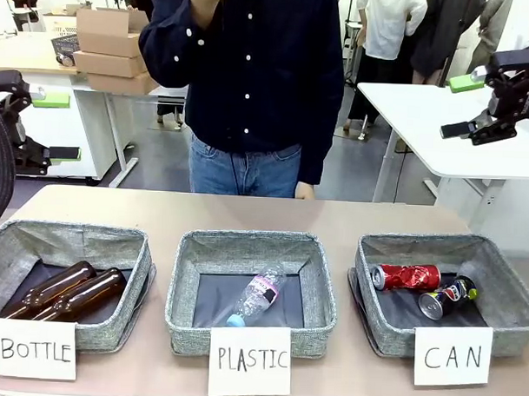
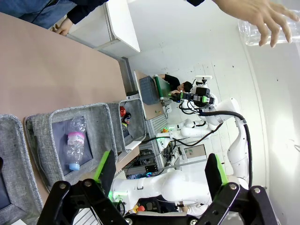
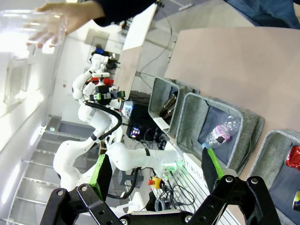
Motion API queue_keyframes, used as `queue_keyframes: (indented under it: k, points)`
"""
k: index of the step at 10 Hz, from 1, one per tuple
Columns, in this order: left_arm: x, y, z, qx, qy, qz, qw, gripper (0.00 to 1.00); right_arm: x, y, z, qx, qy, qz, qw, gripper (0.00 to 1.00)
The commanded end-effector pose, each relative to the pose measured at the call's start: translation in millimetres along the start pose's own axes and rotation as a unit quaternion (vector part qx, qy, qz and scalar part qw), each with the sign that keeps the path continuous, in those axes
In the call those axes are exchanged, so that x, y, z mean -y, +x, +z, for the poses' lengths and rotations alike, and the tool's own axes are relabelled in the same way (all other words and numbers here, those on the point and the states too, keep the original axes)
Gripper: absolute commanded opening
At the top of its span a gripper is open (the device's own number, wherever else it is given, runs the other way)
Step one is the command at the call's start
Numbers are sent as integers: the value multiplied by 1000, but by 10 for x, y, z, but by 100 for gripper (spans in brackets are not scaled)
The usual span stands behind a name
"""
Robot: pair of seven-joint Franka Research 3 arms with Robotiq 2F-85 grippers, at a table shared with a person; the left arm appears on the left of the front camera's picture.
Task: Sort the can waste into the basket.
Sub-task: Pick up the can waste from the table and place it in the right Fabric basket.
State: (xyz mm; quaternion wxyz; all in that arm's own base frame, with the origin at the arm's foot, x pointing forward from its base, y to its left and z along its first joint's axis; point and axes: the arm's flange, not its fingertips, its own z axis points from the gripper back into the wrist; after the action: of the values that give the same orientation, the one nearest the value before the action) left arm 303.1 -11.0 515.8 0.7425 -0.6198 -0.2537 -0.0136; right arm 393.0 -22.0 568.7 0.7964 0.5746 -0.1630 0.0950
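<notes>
Plainly "CAN" sign fronting basket.

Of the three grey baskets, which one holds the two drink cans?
The basket at the robot's right, fronted by the sign reading CAN. A red can and a black can lie in it; the other baskets hold brown bottles and a clear plastic bottle.
</notes>
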Motion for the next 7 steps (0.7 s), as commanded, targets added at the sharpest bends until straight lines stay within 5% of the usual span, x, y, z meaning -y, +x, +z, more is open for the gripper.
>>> queue_keyframes:
  k: [1, 7]
  points:
    - [-9, -22, -18, 4, -10, -2, 1000, 100, -10, 4, -16, -2, 0, 5, 1000, 100]
    - [-9, -22, -18, 4, -10, -2, 1000, 100, -10, 4, -16, -2, 0, 5, 1000, 100]
